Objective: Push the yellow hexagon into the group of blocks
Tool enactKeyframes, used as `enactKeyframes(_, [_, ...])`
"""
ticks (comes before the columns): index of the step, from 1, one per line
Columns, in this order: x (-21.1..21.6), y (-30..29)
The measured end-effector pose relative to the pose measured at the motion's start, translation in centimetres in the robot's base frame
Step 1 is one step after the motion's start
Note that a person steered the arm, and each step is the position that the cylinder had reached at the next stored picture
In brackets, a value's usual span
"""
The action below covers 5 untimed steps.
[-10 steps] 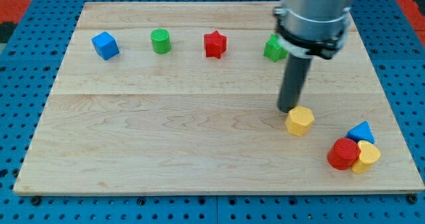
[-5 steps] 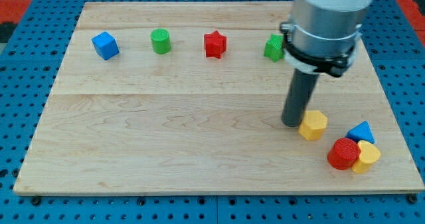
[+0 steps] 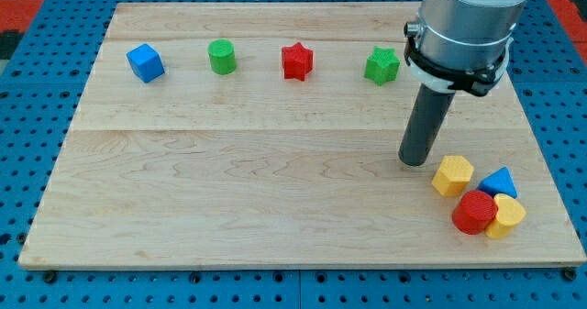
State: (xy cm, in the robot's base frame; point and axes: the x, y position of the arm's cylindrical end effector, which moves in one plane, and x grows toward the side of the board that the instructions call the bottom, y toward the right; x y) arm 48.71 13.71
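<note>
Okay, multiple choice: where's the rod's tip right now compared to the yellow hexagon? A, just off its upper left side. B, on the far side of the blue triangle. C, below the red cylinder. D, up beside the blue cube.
A: my tip stands just to the upper left of the yellow hexagon, which sits close beside the blue triangle and the red cylinder.

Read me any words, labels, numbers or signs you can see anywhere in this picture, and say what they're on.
None: no readable text shows on the wooden board, on the blocks such as the yellow hexagon, or on the arm above my tip.
</note>
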Motion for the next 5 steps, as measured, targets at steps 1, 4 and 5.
enactKeyframes(1, [-0.7,0.8])
enactKeyframes(4, [1.6,4.8])
enactKeyframes(5, [1.6,4.7])
